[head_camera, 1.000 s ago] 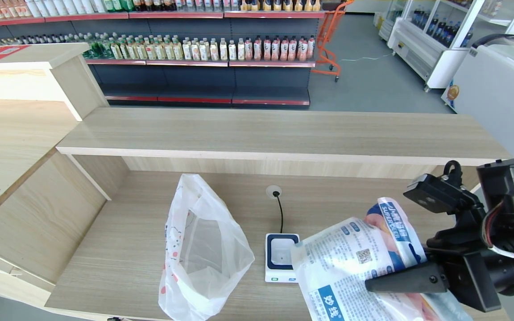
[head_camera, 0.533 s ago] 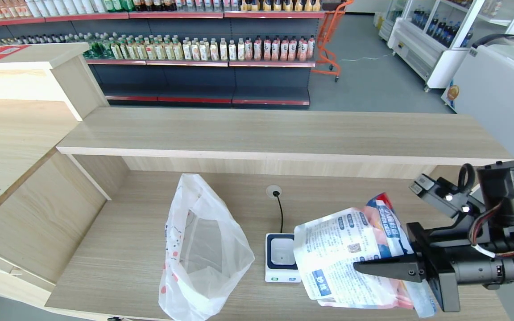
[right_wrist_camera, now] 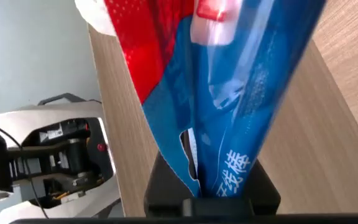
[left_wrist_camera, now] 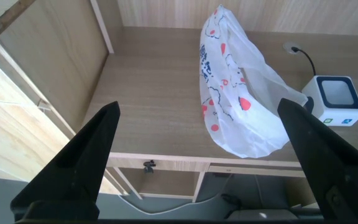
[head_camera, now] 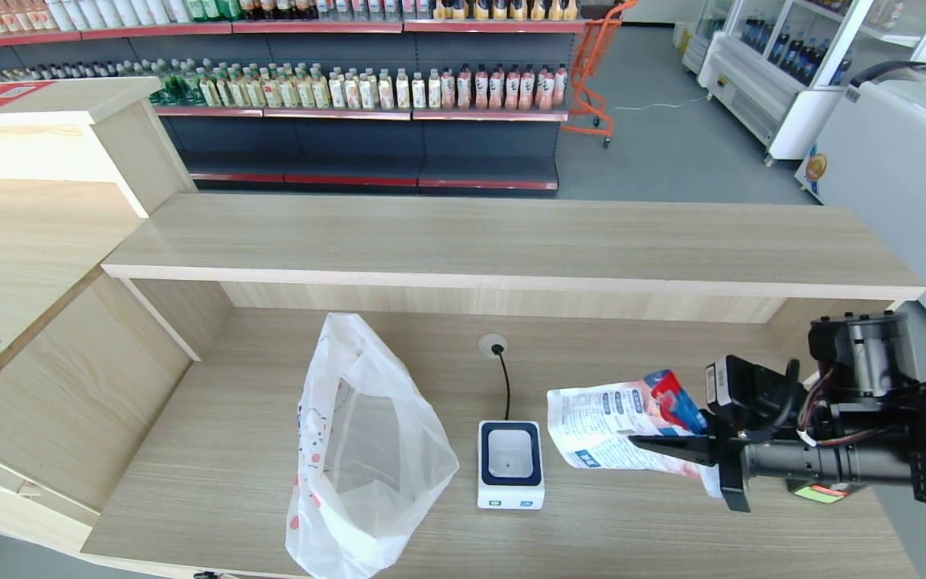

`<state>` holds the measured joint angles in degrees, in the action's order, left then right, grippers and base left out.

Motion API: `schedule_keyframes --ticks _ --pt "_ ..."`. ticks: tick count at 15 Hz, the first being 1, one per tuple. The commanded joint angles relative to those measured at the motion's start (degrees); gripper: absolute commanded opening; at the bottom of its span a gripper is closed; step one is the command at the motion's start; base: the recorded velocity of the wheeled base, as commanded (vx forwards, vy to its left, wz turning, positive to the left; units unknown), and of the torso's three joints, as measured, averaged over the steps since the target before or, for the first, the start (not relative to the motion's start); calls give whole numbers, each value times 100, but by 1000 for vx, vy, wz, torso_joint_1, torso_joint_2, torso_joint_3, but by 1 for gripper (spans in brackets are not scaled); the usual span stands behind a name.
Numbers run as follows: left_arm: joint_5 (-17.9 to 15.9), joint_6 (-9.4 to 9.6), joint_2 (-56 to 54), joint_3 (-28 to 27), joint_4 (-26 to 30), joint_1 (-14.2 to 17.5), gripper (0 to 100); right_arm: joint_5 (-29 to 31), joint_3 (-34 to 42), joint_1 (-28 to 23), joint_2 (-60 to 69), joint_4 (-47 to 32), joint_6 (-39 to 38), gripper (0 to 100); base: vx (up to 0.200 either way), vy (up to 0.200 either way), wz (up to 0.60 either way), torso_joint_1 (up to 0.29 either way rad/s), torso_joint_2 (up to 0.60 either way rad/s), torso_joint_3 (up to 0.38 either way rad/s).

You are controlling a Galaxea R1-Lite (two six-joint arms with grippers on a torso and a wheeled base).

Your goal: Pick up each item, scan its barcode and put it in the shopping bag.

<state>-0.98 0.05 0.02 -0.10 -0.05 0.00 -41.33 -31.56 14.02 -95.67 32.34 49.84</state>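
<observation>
Broadly, a pale wood-grain counter (head_camera: pixel 214 450) fills the lower frame, with a white translucent plastic shopping bag (head_camera: pixel 366 458) standing open left of centre. At lower right, a white, blue and red printed packet (head_camera: pixel 616 418) is clamped in the right gripper (head_camera: pixel 656 445), just right of a small white-and-navy square barcode scanner (head_camera: pixel 510 465). The left gripper (left_wrist_camera: pixel 197 109) gapes, holding nothing.
</observation>
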Motion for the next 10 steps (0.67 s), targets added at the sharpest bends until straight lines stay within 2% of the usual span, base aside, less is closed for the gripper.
schedule_keyframes --ticks 1,2,4,6,8,10 --pt "1 4 -2 1 -4 0 100 -587 -140 -251 -1041 448 562 0 0 0 0 0 0 0" --pt "1 4 -2 1 -4 0 100 -763 -157 -382 -1208 422 1063 0 0 0 0 0 0 0" --pt "1 4 -2 1 5 0 100 -1176 -175 -532 -1498 308 1582 0 0 0 0 0 0 0" --pt "-8 4 -2 1 -4 0 100 -1334 -377 -532 -1832 281 2136 0 0 0 0 0 0 0" --pt "1 4 -2 1 -4 0 100 -1800 -693 -461 -2316 290 2751 0 0 0 0 0 0 0" --pt "1 4 -2 1 -4 0 100 -1888 -984 -453 -2676 281 3225 0 0 0 0 0 0 0"
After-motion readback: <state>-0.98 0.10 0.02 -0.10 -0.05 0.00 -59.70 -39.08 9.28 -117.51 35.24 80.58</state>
